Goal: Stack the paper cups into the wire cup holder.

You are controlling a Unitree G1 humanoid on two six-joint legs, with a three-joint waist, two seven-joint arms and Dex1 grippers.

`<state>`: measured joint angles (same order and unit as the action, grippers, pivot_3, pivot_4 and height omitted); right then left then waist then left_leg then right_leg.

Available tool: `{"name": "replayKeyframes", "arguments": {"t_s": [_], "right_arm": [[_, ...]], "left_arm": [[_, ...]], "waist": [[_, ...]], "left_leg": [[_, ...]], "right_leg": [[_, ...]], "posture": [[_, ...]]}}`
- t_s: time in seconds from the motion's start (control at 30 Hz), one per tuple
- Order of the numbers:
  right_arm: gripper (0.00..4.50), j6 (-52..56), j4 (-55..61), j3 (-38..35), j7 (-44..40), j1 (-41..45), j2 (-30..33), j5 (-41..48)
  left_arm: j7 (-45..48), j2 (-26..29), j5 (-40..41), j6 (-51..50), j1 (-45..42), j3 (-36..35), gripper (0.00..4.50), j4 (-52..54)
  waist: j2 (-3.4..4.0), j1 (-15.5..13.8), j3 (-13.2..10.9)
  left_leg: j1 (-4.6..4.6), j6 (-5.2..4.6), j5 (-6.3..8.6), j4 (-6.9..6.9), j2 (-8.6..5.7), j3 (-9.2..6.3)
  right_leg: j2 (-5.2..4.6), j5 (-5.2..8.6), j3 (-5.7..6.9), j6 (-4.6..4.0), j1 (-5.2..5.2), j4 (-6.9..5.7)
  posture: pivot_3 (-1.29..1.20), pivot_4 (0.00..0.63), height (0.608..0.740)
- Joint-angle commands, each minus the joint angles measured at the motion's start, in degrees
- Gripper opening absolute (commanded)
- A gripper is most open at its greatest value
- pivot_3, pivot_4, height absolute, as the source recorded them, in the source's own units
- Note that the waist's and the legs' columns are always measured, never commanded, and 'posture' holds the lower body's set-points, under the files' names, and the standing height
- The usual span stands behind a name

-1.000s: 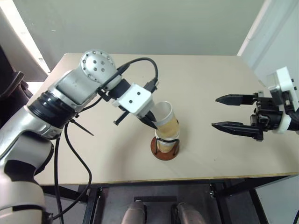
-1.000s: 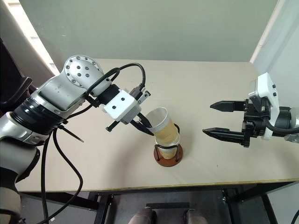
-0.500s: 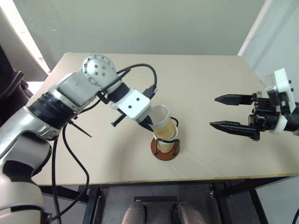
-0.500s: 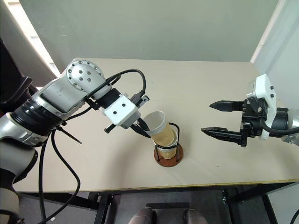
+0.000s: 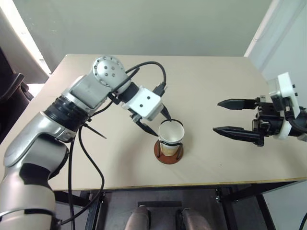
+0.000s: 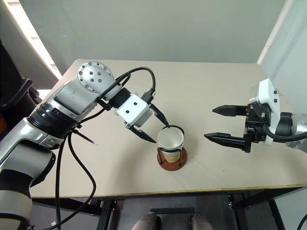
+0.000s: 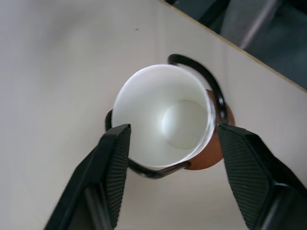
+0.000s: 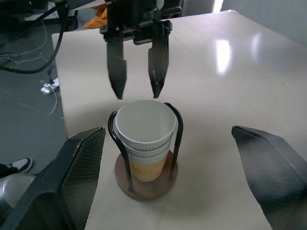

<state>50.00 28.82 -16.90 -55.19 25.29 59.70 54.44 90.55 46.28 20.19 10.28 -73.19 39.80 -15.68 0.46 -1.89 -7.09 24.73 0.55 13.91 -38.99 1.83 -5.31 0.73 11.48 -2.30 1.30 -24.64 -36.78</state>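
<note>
Hovering over nested cups [image 5: 171, 133], left end effector [image 5: 155, 122] spread wide, holding nothing.
Cups stacked upright in wire holder [image 5: 168, 154] near front of tabletop [image 5: 216, 86]; stack axis vertical, rim directly below and between left fingertips [image 7: 115, 158], just apart from both. Right end effector [image 5: 225, 116] also wide open & empty, level w/ holder but well apart to its right, so left arm much nearer. Likely next: lift left straight up, clear of wire loops.
</note>
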Motion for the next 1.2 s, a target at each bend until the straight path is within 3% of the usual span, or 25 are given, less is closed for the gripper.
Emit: {"name": "replayKeyframes", "arguments": {"t_s": [0.03,0.17,0.37,0.63,0.93,1.2], "right_arm": [[4.4,-1.4,-0.6,1.6,-1.6,2.4,-0.5,0.4],[4.4,-3.4,-6.9,4.2,-4.9,3.8,-0.5,-2.8],[4.4,-7.0,-20.5,2.0,-11.7,5.8,0.7,-5.3],[4.4,-8.7,-28.0,5.2,-17.3,8.1,2.7,-10.6],[4.4,-9.8,-31.8,10.0,-20.3,13.5,0.1,-15.0],[4.4,-9.7,-33.8,11.8,-20.9,16.1,-2.2,-17.1]], "left_arm": [[1.9,2.3,-0.4,-4.2,2.6,-6.5,3.01,2.5],[1.3,9.2,1.5,-11.5,11.2,-13.6,3.01,7.0],[-6.2,20.7,8.6,-25.3,31.4,-31.8,3.01,11.4],[-12.1,24.8,13.0,-34.1,54.7,-57.8,3.01,11.4],[-15.9,21.5,13.1,-37.0,63.4,-65.3,3.01,16.3],[-19.0,18.7,12.6,-37.4,67.4,-67.5,3.01,19.1]], "waist": [[0.01,0.1,0.0],[0.03,0.6,0.0],[0.05,1.1,0.0],[0.04,1.2,0.0],[0.04,1.5,0.0],[0.04,1.7,0.0]], "left_leg": [[-0.02,0.0,0.0,0.0,0.0,0.02],[-0.05,0.01,-0.01,0.01,0.0,0.01],[-0.12,0.08,-0.03,0.19,0.0,0.11],[-0.4,0.17,0.0,0.71,0.0,0.33],[-0.7,0.21,-0.02,0.89,0.01,0.5],[-0.74,0.22,-0.02,0.9,0.01,0.59]], "right_leg": [[0.0,0.0,-0.02,0.01,0.0,0.0],[0.05,0.0,-0.03,0.0,-0.03,-0.02],[0.13,0.03,-0.4,-0.04,-0.24,-0.06],[0.11,0.31,-0.73,-0.64,-0.36,-0.2],[0.11,0.16,-0.84,-1.24,-0.37,-0.27],[0.12,0.11,-0.93,-1.29,-0.4,-0.27]], "posture": [[0.0,0.15,0.74],[0.0,0.15,0.74],[0.0,0.15,0.74],[0.0,0.15,0.74],[0.0,0.15,0.74],[0.0,0.15,0.74]]}}
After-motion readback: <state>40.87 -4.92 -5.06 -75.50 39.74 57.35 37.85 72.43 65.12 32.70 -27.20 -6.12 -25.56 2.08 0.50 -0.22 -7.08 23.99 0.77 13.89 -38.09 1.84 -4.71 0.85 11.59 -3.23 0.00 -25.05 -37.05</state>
